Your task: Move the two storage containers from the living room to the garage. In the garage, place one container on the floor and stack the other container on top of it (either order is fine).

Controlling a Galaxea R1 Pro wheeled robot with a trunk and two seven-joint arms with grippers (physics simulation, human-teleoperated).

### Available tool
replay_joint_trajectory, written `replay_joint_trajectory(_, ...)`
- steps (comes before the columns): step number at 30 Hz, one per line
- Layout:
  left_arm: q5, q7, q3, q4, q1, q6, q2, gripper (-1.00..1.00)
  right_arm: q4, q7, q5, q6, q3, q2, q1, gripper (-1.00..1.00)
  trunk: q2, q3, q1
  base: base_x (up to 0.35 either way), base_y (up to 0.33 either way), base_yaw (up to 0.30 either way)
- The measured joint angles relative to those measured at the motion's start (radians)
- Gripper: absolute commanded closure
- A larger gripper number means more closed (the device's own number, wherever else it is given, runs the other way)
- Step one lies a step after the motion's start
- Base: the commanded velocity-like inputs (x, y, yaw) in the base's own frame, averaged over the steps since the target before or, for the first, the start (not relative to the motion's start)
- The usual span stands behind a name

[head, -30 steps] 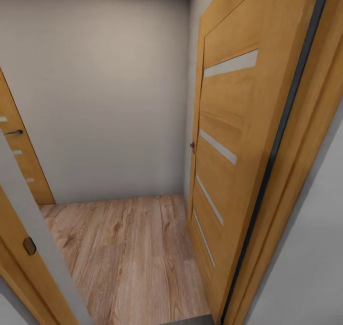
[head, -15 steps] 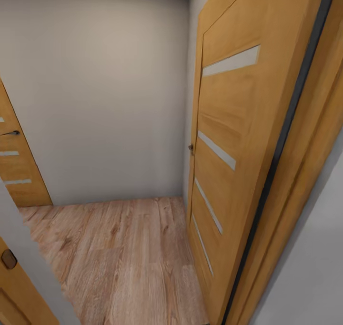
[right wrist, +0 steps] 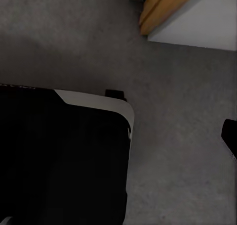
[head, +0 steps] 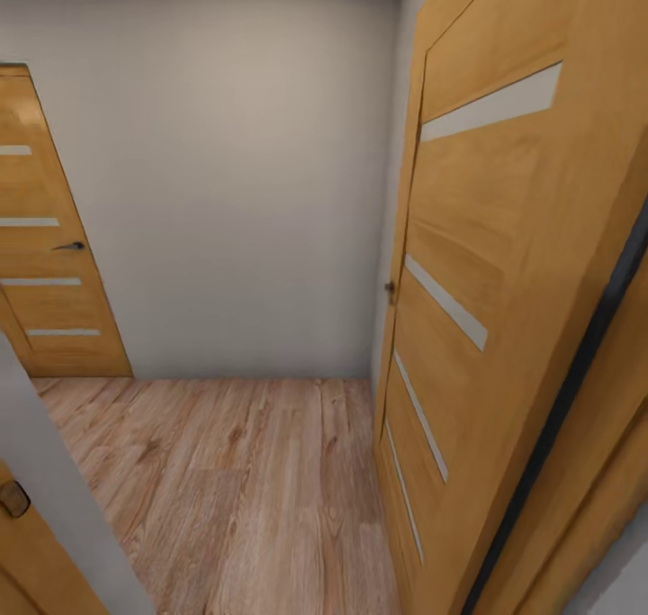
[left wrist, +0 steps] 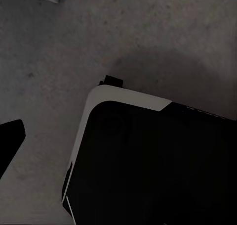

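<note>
The head camera is looking into a small hallway with a light wood plank floor [head: 234, 489] and a plain grey-white wall [head: 234, 183] at the far end. An open wooden door [head: 486, 264] with pale horizontal strips is standing on the right, and its small handle [head: 390, 288] is showing at its far edge. A dark strip [head: 576, 381] is running along the near edge of this door, beside the frame. A second door [head: 49, 255] of the same kind is standing closed on the left, with a dark lever handle [head: 68, 246]. At the lower left a grey wall edge [head: 54, 498] and a piece of wooden frame [head: 22, 543] are cutting into the picture.

Both wrist cameras are looking down on dark grey concrete [left wrist: 74, 47], and the black robot base [left wrist: 158, 160] with a pale rim is lying below them. In the right wrist view the base [right wrist: 59, 156] is showing too, near a wooden frame foot [right wrist: 158, 7] and a white wall [right wrist: 207, 22].

No container is appearing in any picture, so I cannot tell where they are. Dark shapes are showing at the edges of the wrist views, but I cannot tell if the pincers are open or closed.
</note>
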Motion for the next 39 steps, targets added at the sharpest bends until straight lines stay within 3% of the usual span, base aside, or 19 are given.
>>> replay_joint_trajectory(39, 0.000, 0.000, 0.000, -0.001, 0.000, -0.001, 0.000, -1.00, 0.000, 0.010, 0.003, 0.004, 0.003, 0.001, 0.001, -1.00, 0.000, 0.000, 0.000, 0.031, 0.031, 0.010)
